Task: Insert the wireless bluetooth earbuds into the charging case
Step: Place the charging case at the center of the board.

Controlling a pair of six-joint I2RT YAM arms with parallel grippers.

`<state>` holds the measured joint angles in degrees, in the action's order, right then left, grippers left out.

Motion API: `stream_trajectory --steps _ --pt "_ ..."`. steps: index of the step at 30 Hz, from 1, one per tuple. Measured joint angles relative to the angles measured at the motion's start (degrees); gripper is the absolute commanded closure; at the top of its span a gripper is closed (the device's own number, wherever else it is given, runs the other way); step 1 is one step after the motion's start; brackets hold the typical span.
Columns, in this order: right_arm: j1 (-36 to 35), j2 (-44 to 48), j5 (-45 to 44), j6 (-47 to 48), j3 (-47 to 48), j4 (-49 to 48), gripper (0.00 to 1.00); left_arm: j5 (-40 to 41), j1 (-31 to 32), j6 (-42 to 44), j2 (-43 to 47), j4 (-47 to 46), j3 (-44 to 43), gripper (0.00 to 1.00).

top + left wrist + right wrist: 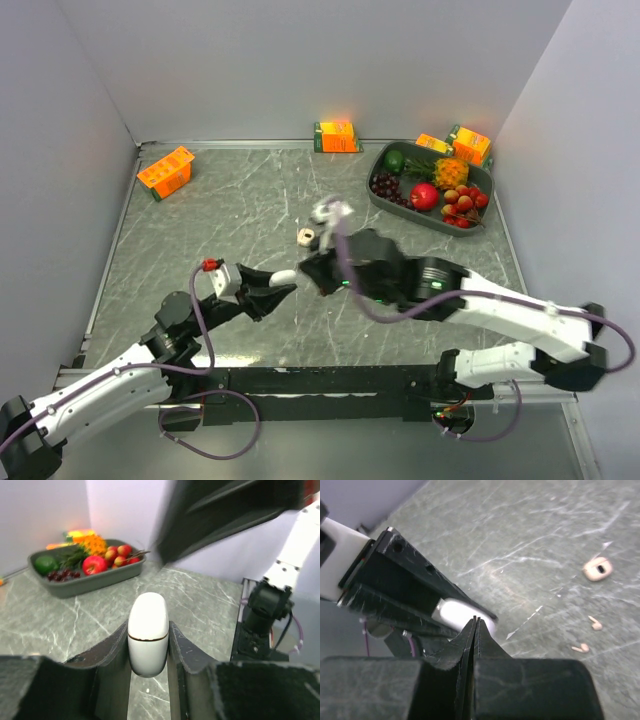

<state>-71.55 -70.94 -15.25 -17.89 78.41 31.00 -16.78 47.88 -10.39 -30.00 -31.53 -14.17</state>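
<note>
Broadly, pale grey walls close 3 sides of a table whose top is a dark grey-green stone pattern with white veins; it looks hard and smooth. A grey tray of fruit sits in the far right corner, and 4 orange cartons stand toward the far edge.

Both arms meet near the middle. The left gripper is clamped on the white charging case, gripped by its sides between the 2 fingers, seam showing and lid closed. The right gripper is pressed fully together with nothing in it, its tips a little above that case, clear of it. A small beige case lies farther out, and 2 earbuds lie on the bare table near it, well apart from the white case.

The biggest risk, I judge, is the case. Its shell is rounded and glossy, so a push from the closed right tips could squeeze it out of the left fingers or twist it. A smaller risk is that a lid pried off-centre may snap back. Smallest are the earbuds: they are tiny and pale among white veins, easy to misjudge, and a grazing finger could flick them across the slick top.
</note>
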Motion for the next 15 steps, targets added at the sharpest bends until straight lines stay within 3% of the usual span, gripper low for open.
stream_trajectory --steps 4,8,12,15 --pt "4.33 11.65 -4.24 -2.16 -5.66 -2.01 1.0 6.95 -0.15 -6.75 -2.91 3.96 -2.49 0.99" --pt "10.38 15.52 -5.95 -4.52 -5.57 -2.23 1.0 12.28 -4.7 -18.01 -12.76 13.57 -10.47 0.99" --pt "11.82 13.97 -3.85 -6.16 -8.41 -2.93 1.0 8.46 -14.88 -25.49 -28.28 20.24 -19.74 0.99" --pt "12.31 11.34 -1.25 -7.15 -13.49 -2.99 1.0 2.23 -22.56 -29.83 -37.4 20.39 -20.81 0.99"
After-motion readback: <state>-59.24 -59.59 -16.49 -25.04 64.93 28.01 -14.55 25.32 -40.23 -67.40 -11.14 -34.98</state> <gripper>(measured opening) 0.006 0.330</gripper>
